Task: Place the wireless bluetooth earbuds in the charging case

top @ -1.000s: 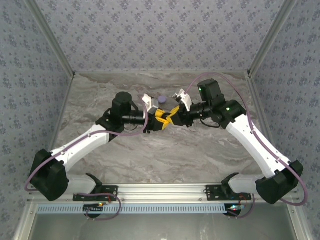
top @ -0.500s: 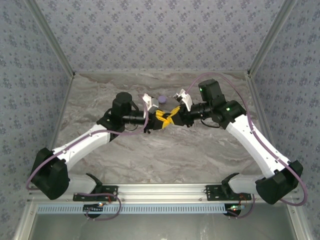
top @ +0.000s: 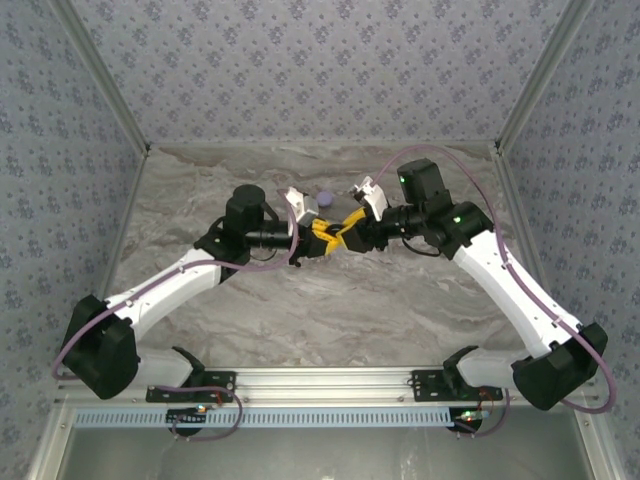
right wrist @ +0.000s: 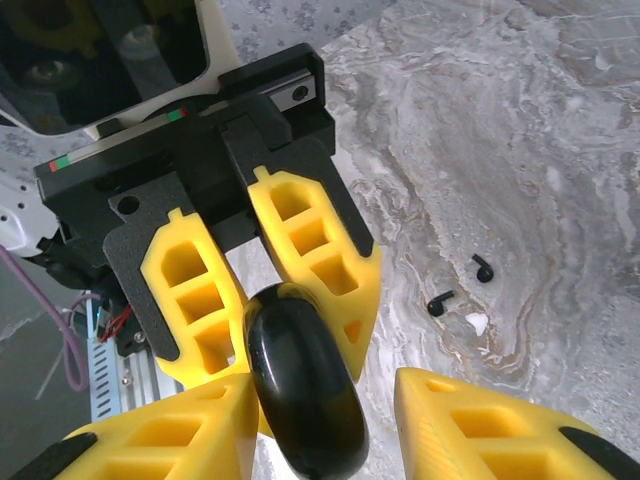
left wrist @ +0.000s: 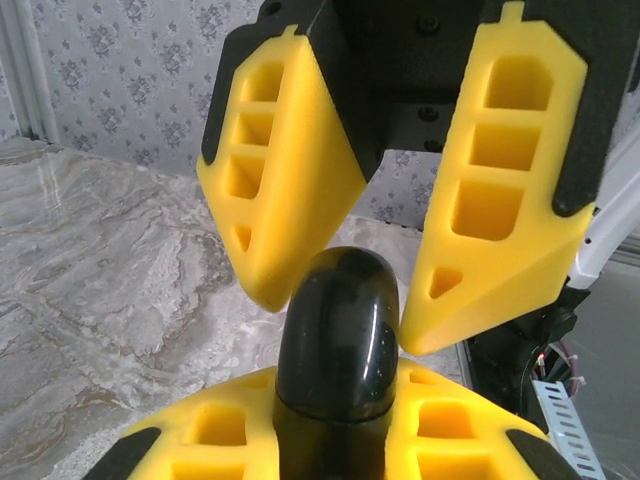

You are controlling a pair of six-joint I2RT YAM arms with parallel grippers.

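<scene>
The charging case (left wrist: pixel 335 340), a glossy black rounded shell, is clamped between the yellow fingers of the left tool (left wrist: pixel 335 425) and held above the counter (right wrist: pixel 520 150). The right tool (right wrist: pixel 325 415) stands parted, its fingers straddling the case's free end without closing on it. The two wireless bluetooth earbuds (right wrist: pixel 441 300), tiny black stubs with short stems, lie near each other on the marbled counter below.

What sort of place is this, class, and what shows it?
Probably a robot test enclosure: a grey marble-patterned tabletop, blue floral-patterned wall panels around it, and two white-and-black robot arms mounted on a silver aluminium rail.
</scene>
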